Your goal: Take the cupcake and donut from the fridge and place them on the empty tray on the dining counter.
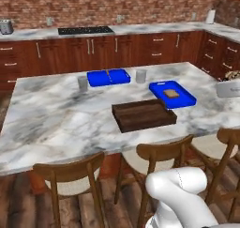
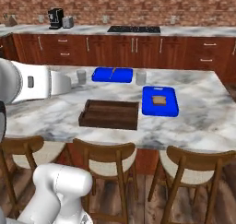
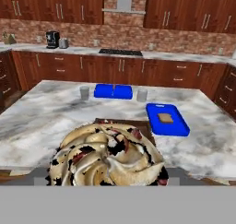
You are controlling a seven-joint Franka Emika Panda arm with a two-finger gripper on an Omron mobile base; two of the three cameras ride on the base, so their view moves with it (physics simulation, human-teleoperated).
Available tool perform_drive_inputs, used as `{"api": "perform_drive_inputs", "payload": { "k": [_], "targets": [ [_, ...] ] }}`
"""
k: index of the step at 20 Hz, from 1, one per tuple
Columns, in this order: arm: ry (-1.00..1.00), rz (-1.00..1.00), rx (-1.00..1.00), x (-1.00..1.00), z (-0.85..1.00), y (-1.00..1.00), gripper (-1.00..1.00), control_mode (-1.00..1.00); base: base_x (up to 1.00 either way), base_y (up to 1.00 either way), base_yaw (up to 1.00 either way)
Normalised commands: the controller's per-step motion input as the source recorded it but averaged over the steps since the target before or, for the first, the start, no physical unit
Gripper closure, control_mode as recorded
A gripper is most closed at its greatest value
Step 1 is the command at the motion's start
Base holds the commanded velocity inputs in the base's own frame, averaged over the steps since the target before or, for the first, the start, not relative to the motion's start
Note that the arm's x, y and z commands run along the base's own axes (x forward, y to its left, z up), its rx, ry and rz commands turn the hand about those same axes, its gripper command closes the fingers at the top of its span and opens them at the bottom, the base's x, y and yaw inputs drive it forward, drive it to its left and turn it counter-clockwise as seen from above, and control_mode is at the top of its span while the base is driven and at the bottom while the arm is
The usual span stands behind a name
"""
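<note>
1. The arm (image 2: pixel 32 82) rises at the lower left of the right base view, and its white forearm reaches across level above the left end of the bench (image 2: pixel 203 108), pointing toward the wall counter (image 2: pixel 138 32).
2. In the hand view the cupcake (image 3: pixel 108 156) sits right in front of the camera, low in the picture, between where the finger tips would rise; the tips themselves are hidden behind it.
3. The hand looks clenched on the cupcake, its jaws held apart by the cake's width, though the contact itself is out of sight.
4. The cupcake shows a pale cream swirled top, ridged like piped frosting, with dark brown and reddish flecks and a darker rim around its edge.
5. From the hand view the cupcake hangs above the near edge of the bench, in line with the tray (image 3: pixel 138 123) just beyond it.
6. The tray (image 1: pixel 144 114) is a dark brown wooden rectangle with a low rim, lying near the middle of the bench toward its near edge, with nothing in it.
7. A blue board (image 1: pixel 172 94) carrying a small brown slice lies just beyond the tray's right end; a second blue board (image 1: pixel 108 77) lies toward the far edge, between two grey cups (image 1: pixel 83 83) (image 1: pixel 141 75).
8. Wooden stools (image 2: pixel 108 161) stand along the near side of the bench.
</note>
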Motion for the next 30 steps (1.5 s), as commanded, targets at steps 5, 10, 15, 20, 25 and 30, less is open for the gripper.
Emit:
{"api": "perform_drive_inputs", "payload": {
  "k": [5, 10, 15, 20, 25, 30],
  "targets": [
    [0.00, 0.00, 0.00, 0.00, 0.00, 0.00, 1.00, 1.00, 0.93, -0.37, 0.72],
    [0.00, 0.00, 0.00, 0.00, 0.00, 0.00, 1.00, 1.00, 1.00, -0.05, 0.65],
    [0.03, 0.22, 0.05, 0.40, -0.22, -0.04, 1.00, -1.00, 0.60, 0.00, 0.36],
    [0.26, 0.19, 0.06, 1.00, -0.54, -0.11, 1.00, -1.00, 0.00, 0.00, 0.00],
    [0.53, -0.10, -0.04, 1.00, -0.42, 0.09, 1.00, -1.00, 0.00, 0.00, 0.00],
    [0.18, 0.01, -0.01, 0.74, -0.25, 0.00, 1.00, -1.00, 0.00, 0.00, 0.00]
  ]
}}
